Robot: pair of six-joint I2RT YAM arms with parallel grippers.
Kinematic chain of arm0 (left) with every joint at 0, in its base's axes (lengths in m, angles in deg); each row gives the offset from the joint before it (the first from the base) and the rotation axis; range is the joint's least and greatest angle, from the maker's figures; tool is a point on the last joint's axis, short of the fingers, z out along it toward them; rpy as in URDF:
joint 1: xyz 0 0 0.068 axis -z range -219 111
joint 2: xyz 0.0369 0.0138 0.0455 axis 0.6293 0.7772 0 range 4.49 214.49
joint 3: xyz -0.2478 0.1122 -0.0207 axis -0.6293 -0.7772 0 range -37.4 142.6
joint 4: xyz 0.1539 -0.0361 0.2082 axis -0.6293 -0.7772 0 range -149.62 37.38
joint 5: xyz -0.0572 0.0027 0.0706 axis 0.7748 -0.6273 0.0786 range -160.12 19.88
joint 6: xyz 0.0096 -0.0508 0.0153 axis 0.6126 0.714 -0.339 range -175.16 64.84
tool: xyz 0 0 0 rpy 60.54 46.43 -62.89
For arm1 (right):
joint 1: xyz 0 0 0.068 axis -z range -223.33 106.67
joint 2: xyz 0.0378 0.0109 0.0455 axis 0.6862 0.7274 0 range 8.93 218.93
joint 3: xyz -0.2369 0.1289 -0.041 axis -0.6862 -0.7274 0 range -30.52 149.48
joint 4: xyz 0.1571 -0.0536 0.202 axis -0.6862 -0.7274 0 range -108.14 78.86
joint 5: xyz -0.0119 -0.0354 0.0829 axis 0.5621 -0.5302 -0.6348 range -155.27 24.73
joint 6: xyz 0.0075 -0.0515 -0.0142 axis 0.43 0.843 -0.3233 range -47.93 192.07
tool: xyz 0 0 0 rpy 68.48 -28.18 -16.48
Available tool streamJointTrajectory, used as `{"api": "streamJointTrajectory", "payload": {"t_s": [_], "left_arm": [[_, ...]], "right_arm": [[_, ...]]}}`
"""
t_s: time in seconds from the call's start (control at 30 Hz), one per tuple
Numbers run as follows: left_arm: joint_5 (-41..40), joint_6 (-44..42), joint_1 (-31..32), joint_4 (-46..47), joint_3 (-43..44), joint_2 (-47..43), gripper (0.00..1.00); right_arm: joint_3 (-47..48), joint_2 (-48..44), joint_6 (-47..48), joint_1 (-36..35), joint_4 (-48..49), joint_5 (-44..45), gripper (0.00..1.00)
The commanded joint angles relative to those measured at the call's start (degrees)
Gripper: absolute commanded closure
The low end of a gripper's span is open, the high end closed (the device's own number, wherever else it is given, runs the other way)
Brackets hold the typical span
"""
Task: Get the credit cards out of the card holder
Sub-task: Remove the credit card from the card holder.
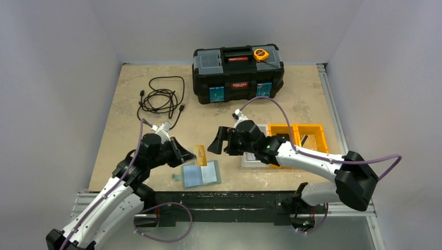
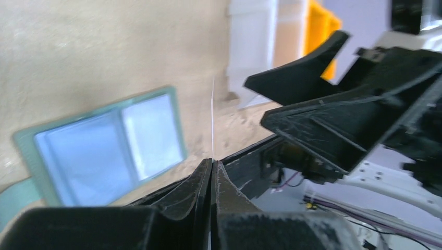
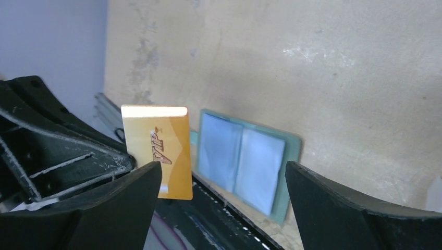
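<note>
**Left fingers pinch the tan card, right fingers spread wide**

The left gripper (image 2: 212, 164) has its fingers pressed tight on one edge of the tan-orange card (image 3: 159, 151), holding it up off the table (image 1: 130, 94). The right gripper (image 1: 216, 141) faces the card from nearby, its fingers wide apart and holding nothing. Below them the card holder (image 1: 200, 174) lies flat and open near the table's front edge. Orange bins (image 1: 292, 133) and a black toolbox (image 1: 237, 78) stand further back.

Top camera looks down from 6 o'clock over the whole table (image 1: 130, 104). Close wrist cameras face 3 and 9 o'clock; all share the card holder (image 1: 200, 174).
</note>
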Motion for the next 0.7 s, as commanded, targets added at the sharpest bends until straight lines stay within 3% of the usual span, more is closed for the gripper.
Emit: {"api": "streamJointTrajectory", "payload": {"t_s": [0.0,0.13,0.33,0.67], "left_arm": [[10.06,6.41,-3.9,15.18,-3.16,-2.34,1.0],[17.42,12.58,-6.42,28.29,-7.39,-0.54,1.0],[21.28,18.73,-7.45,44.57,-12.3,2.78,1.0],[22.63,20.03,-7.67,48.37,-13.33,4.42,1.0]], "right_arm": [[-4.71,-4.37,-2.86,2.76,14.57,-10.31,0.1],[-8.42,-6.87,-6.33,4.83,23.54,-15.58,0.1],[-11.21,-7.81,-10.75,6.02,32.31,-19.64,0.16],[-11.91,-8.03,-11.44,6.79,31.72,-19.5,0.24]]}}
